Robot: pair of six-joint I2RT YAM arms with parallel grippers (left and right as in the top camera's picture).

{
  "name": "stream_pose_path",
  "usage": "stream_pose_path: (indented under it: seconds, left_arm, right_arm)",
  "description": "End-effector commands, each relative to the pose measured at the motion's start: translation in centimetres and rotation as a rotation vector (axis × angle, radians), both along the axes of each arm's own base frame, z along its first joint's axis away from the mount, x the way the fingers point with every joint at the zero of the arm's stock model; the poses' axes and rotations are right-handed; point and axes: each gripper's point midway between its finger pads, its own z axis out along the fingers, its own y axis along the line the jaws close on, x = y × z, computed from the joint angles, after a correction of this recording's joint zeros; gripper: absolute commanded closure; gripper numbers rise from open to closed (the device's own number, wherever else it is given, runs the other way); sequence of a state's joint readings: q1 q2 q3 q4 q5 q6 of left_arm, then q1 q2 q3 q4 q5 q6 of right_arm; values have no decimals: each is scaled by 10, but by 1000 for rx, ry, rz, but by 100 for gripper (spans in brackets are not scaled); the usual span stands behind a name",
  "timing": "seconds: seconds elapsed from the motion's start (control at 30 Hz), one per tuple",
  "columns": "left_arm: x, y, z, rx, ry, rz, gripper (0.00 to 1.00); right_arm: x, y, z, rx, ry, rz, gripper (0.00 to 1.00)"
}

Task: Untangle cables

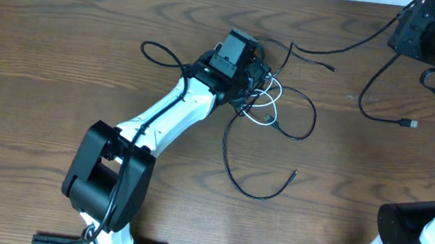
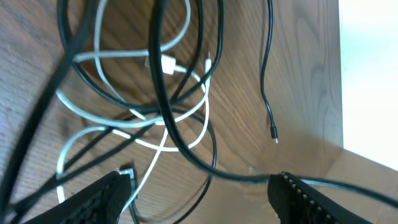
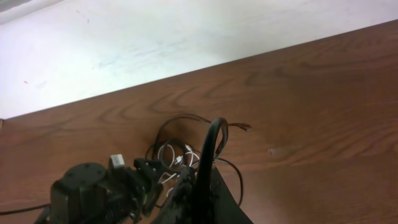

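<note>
Left arm (image 1: 171,110) over tangled black-and-white cables (image 1: 267,103) on table (image 1: 44,61).

Brown wood-grain table (image 1: 45,53); pale surface (image 3: 155,37) beyond its edge

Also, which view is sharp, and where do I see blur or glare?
Overhead view: evenly lit and sharp; the thin black cables and the thin white cable are clear. Left wrist view: the nearest black loops and the left gripper's dark fingers are blurred, and the right edge is washed out white. Right wrist view: soft, dark foreground out of focus.
</note>
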State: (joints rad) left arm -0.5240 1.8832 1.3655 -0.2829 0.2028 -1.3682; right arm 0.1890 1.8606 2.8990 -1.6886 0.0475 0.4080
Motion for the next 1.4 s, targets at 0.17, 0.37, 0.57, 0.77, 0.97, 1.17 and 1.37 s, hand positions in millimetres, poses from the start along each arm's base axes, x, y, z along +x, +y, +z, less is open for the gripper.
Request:
stream_pose_path:
  seconds: [0.17,0.37,0.57,0.77,0.97,1.17,1.37]
  left_arm:
    - [6,1,-19,60,-13,51,25]
    - [16,-2,-35,63,-26,60,30]
    - [27,1,-43,49,-36,74,51]
    - [24,-3,-43,29,-25,55,59]
    - [24,-4,-37,-7,-15,37,61]
    - [21,-18,-28,-95,-4,-24,61]
    - [19,-19,-26,-133,16,-47,61]
  right_arm:
    - [-3,0,2,7,-4,-2,99]
    - [-3,0,2,7,-5,-1,98]
    - [-3,0,2,7,-5,-2,98]
    - [-3,0,2,7,-4,-2,98]
    - [-3,0,2,7,-4,-2,98]
    - [-3,0,2,6,-3,-2,99]
    - [-3,0,2,6,-2,-2,99]
